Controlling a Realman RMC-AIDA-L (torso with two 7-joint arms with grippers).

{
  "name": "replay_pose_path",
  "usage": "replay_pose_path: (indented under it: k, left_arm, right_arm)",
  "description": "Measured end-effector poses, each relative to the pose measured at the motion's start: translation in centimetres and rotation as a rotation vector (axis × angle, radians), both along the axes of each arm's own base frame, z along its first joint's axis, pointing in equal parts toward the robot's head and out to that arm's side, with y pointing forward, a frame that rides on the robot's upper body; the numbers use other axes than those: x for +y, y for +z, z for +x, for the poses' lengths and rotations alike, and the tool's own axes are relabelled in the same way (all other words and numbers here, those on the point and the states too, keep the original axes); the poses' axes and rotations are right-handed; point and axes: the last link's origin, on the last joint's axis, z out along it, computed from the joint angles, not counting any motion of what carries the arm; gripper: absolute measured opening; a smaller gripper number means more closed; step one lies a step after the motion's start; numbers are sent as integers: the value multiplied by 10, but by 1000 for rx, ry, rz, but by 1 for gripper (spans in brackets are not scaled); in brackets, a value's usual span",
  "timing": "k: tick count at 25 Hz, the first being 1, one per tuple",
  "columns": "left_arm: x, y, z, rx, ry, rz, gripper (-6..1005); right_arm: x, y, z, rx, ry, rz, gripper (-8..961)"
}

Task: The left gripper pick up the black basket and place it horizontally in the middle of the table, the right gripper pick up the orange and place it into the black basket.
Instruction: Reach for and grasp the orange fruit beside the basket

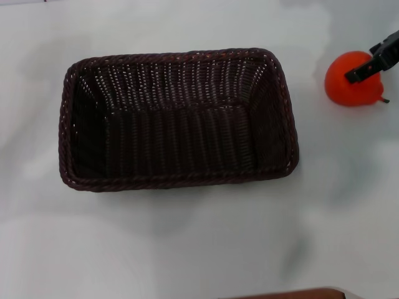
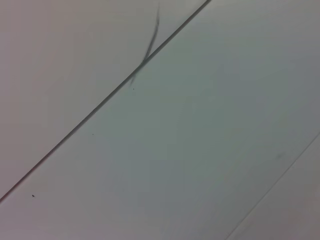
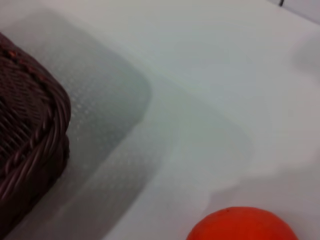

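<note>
The black basket (image 1: pixel 177 118) lies lengthwise across the middle of the white table (image 1: pixel 187 249), open side up and empty. One corner of it shows in the right wrist view (image 3: pixel 30 140). The orange (image 1: pixel 350 81) is to the right of the basket, apart from it, and also shows in the right wrist view (image 3: pixel 245 225). My right gripper (image 1: pixel 366 68) comes in from the right edge of the head view and overlaps the upper right of the orange. My left gripper is out of view; the left wrist view shows only a pale surface (image 2: pixel 200 150) with a dark seam.
A strip of bare table (image 1: pixel 308 124) separates the basket from the orange. A brown edge (image 1: pixel 293 294) shows at the bottom of the head view.
</note>
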Motion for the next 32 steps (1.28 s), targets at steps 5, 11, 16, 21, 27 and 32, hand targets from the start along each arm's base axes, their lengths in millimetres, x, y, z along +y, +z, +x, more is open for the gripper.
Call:
replay_pose_path:
  k: [5,11,16,21,27,32]
  left_arm:
    - [2,-2,2,-6,-3,-4,888]
    - [3,-5,2,-17,-1,-13,888]
    - [3,-5,2,-20,-1,-13,888]
    - [3,-5,3,-33,-2,-22,887]
    - [3,-4,3,-39,-3,-23,887]
    - [2,-4,2,-40,0,-23,887]
  right_arm:
    - [4,-12,3,-7,5,-20,853]
    - [6,-18,4,-22,22,-20,734]
    - [7,-18,3,-13,43,-14,617]
    - [8,-16,1,-8,52,-6,412]
    - [12,-5,-9,89,78,67,228]
    - [14,23,-35,405,172,211,159]
